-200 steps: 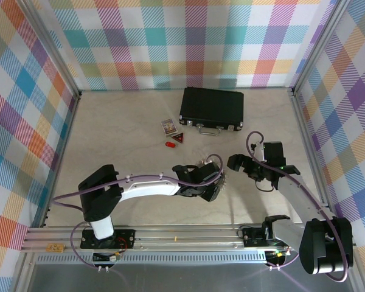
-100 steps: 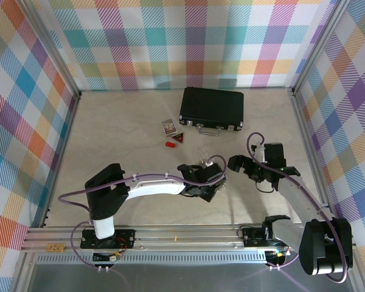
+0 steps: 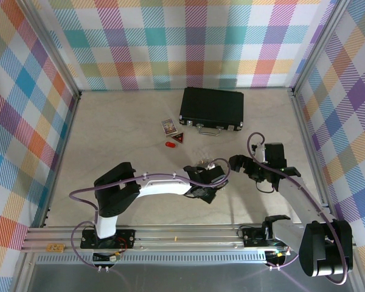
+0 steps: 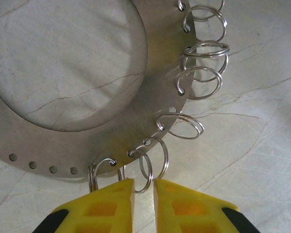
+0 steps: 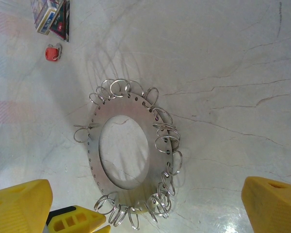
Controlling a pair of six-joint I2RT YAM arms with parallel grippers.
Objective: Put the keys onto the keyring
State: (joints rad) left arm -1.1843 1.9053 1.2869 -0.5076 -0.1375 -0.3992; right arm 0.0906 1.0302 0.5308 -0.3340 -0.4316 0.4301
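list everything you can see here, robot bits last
black case: one, black, far side of the table, handle toward the arms
printed card: one, multicoloured, left of the case
triangular tag: one, dark red, just nearer than the card
key: one, red head, beside the tag
keyring: one, grey metal, silvery split rings round its rim, lying flat between the grippers
table: one, pale marbled
left gripper: yellow fingers, closed to a narrow gap on one split ring
right gripper: yellow fingers, wide open, to the right of the keyring
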